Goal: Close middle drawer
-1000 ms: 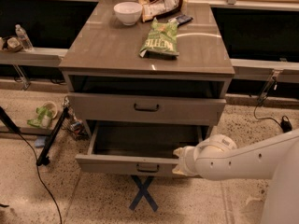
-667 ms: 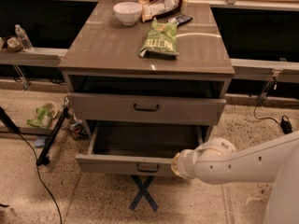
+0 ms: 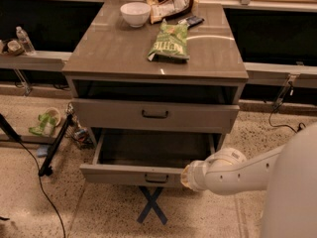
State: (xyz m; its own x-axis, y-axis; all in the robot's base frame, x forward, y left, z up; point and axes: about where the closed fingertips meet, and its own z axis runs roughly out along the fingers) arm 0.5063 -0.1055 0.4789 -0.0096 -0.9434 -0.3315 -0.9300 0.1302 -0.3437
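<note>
The middle drawer (image 3: 130,174) is a shallow grey-taupe drawer with a small dark handle (image 3: 156,178). It stands pulled far out of the cabinet, and its dark inside looks bare. My gripper (image 3: 186,177) is at the end of the white arm (image 3: 233,171), right against the drawer's front face just right of the handle. The taller-fronted upper drawer (image 3: 154,115) above is shut. The lowest drawer is hidden under the open one.
The cabinet top (image 3: 109,48) holds a white bowl (image 3: 135,13), a green chip bag (image 3: 170,41) and a brown bag (image 3: 171,4). A blue tape X (image 3: 151,206) marks the floor in front. A black stand leg and cable (image 3: 53,148) lie at the left.
My gripper has moved a little left and down along the middle drawer's front, closer to the handle. The drawer stands about as far out as before.
</note>
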